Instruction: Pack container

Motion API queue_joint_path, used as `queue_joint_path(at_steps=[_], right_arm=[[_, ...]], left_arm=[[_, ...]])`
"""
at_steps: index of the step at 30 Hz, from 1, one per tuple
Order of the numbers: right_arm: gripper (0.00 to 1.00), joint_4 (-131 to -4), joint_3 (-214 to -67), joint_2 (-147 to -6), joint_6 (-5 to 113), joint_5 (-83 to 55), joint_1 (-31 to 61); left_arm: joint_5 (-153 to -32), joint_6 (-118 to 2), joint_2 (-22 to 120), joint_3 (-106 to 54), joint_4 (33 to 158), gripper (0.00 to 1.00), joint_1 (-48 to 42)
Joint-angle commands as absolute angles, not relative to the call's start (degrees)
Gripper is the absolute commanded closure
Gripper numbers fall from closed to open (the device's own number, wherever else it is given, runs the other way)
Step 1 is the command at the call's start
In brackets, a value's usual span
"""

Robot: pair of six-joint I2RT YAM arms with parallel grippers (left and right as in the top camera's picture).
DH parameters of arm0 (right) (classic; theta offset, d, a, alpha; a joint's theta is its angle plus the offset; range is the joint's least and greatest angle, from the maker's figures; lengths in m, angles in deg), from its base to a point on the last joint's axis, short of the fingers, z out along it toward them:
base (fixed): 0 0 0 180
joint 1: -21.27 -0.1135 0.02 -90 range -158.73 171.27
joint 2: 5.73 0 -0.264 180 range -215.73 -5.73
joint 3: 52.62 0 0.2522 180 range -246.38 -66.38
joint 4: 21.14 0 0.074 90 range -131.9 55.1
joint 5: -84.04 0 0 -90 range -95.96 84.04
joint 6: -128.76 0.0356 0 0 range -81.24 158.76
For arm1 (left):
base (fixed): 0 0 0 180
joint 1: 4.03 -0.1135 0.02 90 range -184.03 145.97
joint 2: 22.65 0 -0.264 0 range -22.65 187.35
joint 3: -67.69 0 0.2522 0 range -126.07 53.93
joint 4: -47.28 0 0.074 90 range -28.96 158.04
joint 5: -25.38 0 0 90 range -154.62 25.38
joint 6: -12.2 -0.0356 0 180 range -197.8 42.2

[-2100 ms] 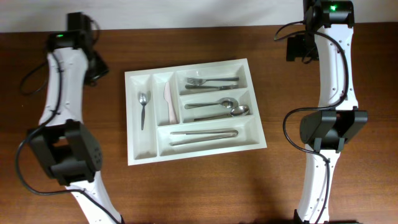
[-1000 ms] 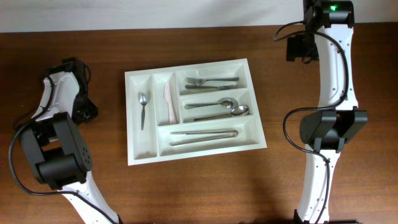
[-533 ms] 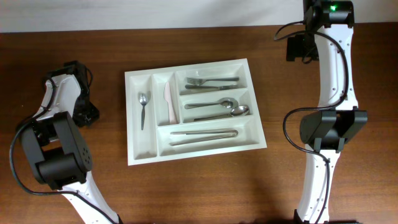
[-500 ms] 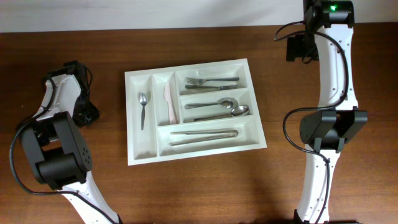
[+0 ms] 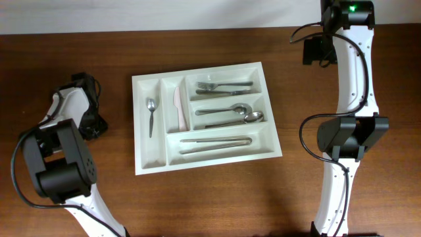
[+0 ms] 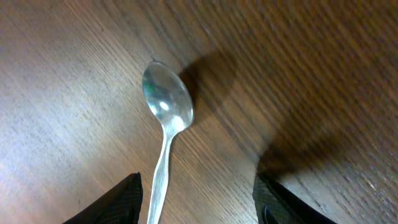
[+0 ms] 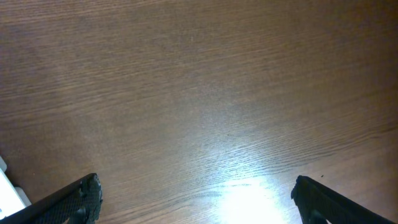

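The white cutlery tray (image 5: 152,155) lies mid-table with five compartments. It holds a small spoon (image 5: 151,112), a pale knife (image 5: 177,108), forks (image 5: 223,86), spoons (image 5: 230,114) and long utensils (image 5: 216,143). A loose metal spoon (image 6: 166,102) lies on the wood in the left wrist view, its handle running down between my left fingers (image 6: 115,202). My left gripper (image 6: 198,206) is open and low over that handle, left of the tray in the overhead view (image 5: 91,124). My right gripper (image 7: 199,202) is open and empty over bare wood, at the back right in the overhead view (image 5: 314,51).
The table is dark wood. A white corner of the tray (image 7: 7,180) shows at the left edge of the right wrist view. The left arm's body (image 5: 59,158) hides the table's left side, and the right arm (image 5: 345,131) stands along the right.
My left arm has swung from the back left towards the front and come down to the table left of the tray. The right arm and the tray have not moved.
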State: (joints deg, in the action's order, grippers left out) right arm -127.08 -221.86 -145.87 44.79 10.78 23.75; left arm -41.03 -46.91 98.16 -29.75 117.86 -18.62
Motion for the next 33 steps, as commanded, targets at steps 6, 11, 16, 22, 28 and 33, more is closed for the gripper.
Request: queue_joint_path(at_steps=[6,11,16,22,28,33], right_arm=[[0.01,-127.1,-222.8,-144.3,45.5,12.1,23.6],[0.01,-127.1,-222.8,-144.3,45.5,12.1,23.6],[0.01,-127.1,-222.8,-144.3,45.5,12.1,23.6],[0.01,-127.1,-222.8,-144.3,45.5,12.1,23.6],[0.01,-127.0,-222.8,-144.3,45.5,12.1,23.6],[0.01,-127.1,-222.8,-144.3,45.5,12.1,23.6]], left_arm=[[-39.5,-48.1,97.6,-28.2,114.1,0.4,-22.5],[-39.7,-48.2,97.6,-28.2,112.4,0.41,-24.2],[-40.3,-48.1,97.6,-28.2,112.0,0.48,-24.3],[-41.2,-48.1,97.6,-28.2,111.5,0.64,-24.3],[-41.2,-48.1,97.6,-28.2,111.2,0.8,-24.3],[-41.2,-48.1,97.6,-28.2,110.7,0.95,-24.3]])
